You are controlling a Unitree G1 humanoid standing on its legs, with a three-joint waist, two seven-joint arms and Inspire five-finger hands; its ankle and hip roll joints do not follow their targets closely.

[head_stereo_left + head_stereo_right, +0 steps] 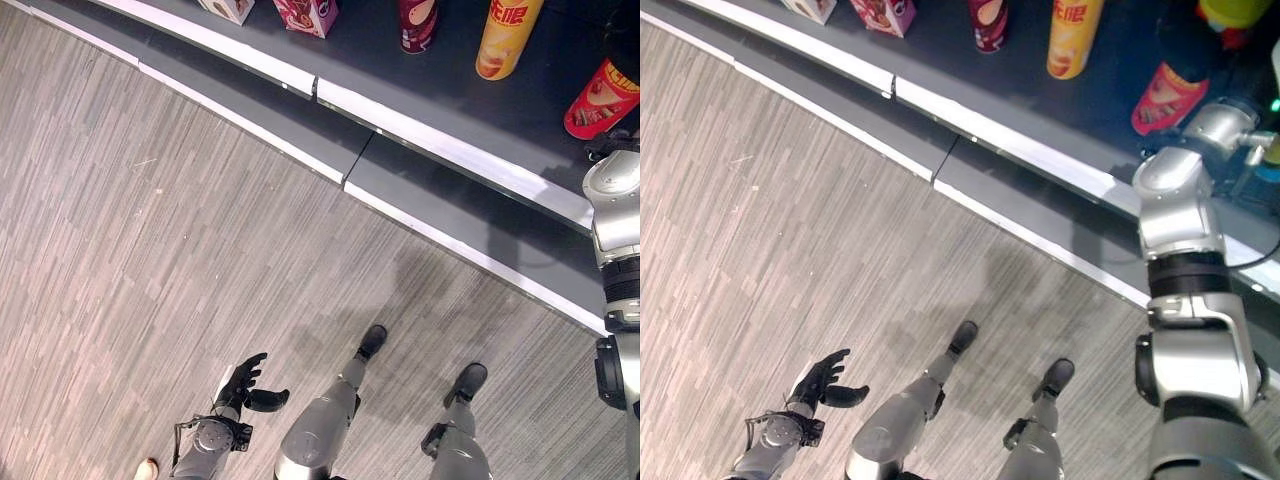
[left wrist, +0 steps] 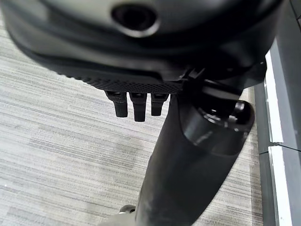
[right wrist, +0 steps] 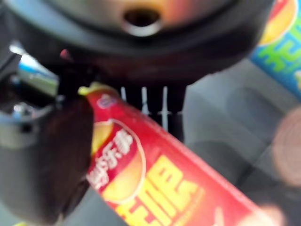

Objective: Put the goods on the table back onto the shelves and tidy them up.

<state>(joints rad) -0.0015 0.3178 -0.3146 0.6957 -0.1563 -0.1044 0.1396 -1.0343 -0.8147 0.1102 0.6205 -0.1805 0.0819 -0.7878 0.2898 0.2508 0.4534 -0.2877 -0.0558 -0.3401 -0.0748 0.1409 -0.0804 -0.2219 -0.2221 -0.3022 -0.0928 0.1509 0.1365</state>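
Right hand grips one red can.

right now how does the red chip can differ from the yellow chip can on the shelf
The red chip can stands upright at the shelf's right end; the yellow chip can stands upright, left of it. The right hand is curled round the red can, while nothing touches the yellow one. Both are tall snack tubes on the dark shelf.
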